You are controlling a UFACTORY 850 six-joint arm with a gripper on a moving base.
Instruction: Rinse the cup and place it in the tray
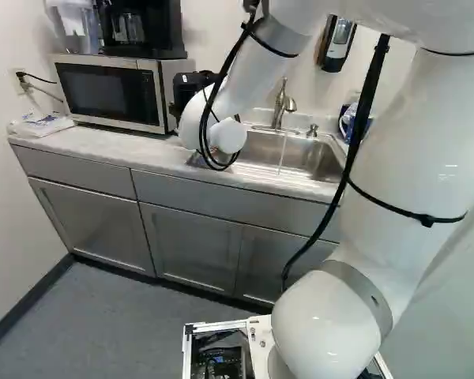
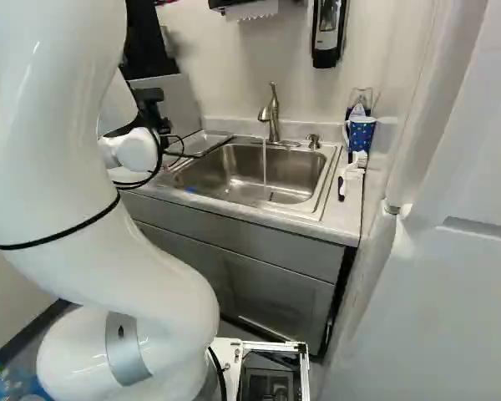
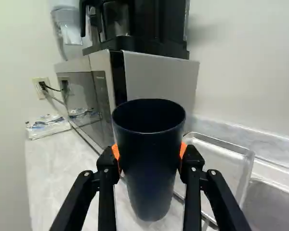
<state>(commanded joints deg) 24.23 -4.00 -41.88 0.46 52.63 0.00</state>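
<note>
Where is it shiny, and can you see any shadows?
Right base view: bright glints on the white arm and steel sink; wrist view: a soft shadow on the wall beside the coffee maker, the microwave front is reflective, and the cup looks darkest inside.

L/R base cams sit behind arm (image 1: pixel 411 134), one per side, facing ahead, bit down; both get sink (image 2: pixel 296 177). Wrist cam, close in, looks over counter (image 3: pixel 53 163) twd microwave (image 3: pixel 156 74) (L base shares both).
</note>
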